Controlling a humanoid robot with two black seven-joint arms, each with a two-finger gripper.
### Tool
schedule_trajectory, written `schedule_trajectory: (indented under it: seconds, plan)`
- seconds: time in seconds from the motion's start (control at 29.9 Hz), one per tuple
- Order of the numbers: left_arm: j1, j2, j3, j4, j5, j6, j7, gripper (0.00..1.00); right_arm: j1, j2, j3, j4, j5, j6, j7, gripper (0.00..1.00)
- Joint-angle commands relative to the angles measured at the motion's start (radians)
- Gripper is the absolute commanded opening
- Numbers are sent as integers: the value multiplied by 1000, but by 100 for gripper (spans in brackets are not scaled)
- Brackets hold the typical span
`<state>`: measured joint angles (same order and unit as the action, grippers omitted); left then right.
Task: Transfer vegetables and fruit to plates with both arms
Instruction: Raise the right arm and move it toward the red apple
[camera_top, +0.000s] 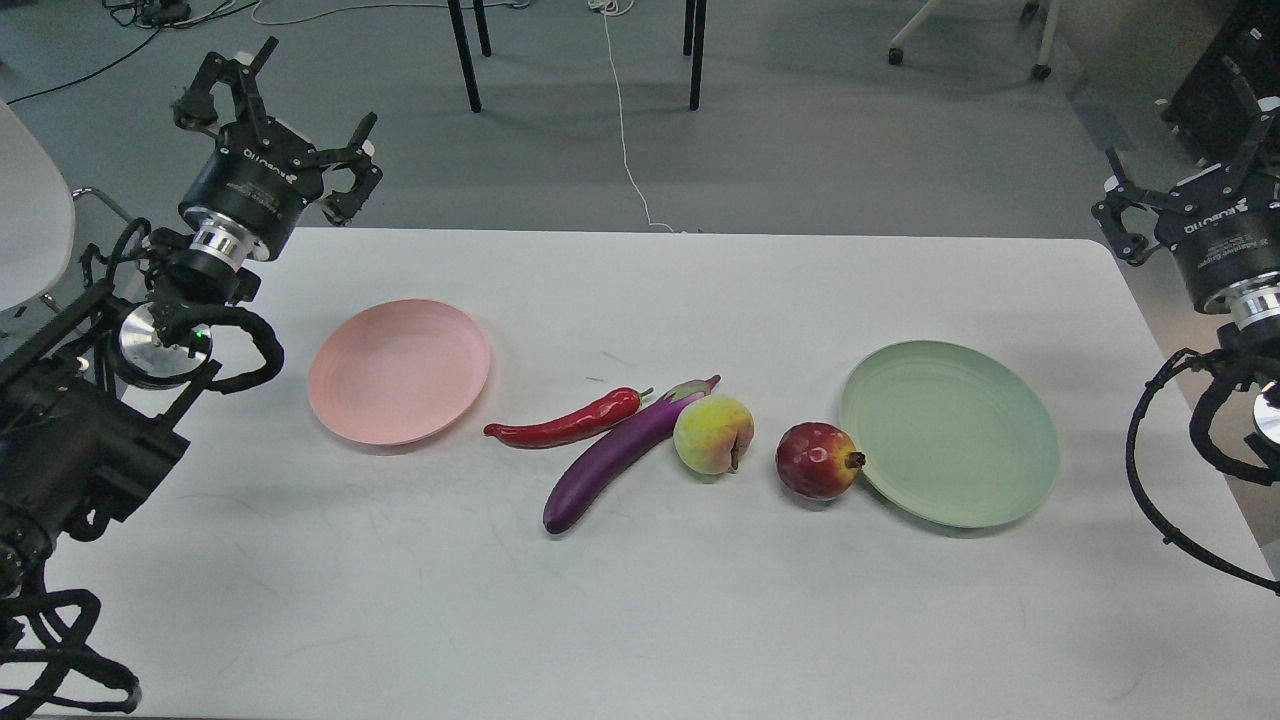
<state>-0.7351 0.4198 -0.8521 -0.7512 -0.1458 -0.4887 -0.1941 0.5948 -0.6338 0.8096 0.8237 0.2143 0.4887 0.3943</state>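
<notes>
On the white table (640, 600) a red chili pepper (566, 424) lies beside a purple eggplant (615, 456), with a yellow-green peach (712, 434) and a dark red pomegranate (817, 460) to their right. The pomegranate touches the rim of the pale green plate (950, 432). An empty pale pink plate (398, 370) sits left of the chili. My left gripper (275, 120) hangs open and empty above the table's far left corner. My right gripper (1185, 170) is raised beyond the table's right edge, fingers spread open, holding nothing.
Black table legs (465, 55) and a white cable (625, 120) are on the grey floor behind the table. A white chair (30, 205) stands at the far left. Dark equipment (1225, 75) stands at the far right.
</notes>
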Motion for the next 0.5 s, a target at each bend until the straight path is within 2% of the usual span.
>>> schedule_trajectory:
  seconds: [0.0, 0.17, 0.3, 0.47]
  plan:
    - [-1, -3, -1, 1, 0, 0, -1, 98, -3, 6, 6, -3, 0, 0, 0, 99]
    - [-6, 1, -4, 0, -1, 0, -1, 98, 17, -10, -3, -2, -24, 0, -5, 99]
    - [-12, -1, -25, 0, -1, 0, 1, 98, 126, -30, -30, 14, -99, 0, -9, 99]
    - [-12, 13, -25, 0, 0, 0, 5, 98, 316, -104, -218, 66, -242, 0, -21, 99]
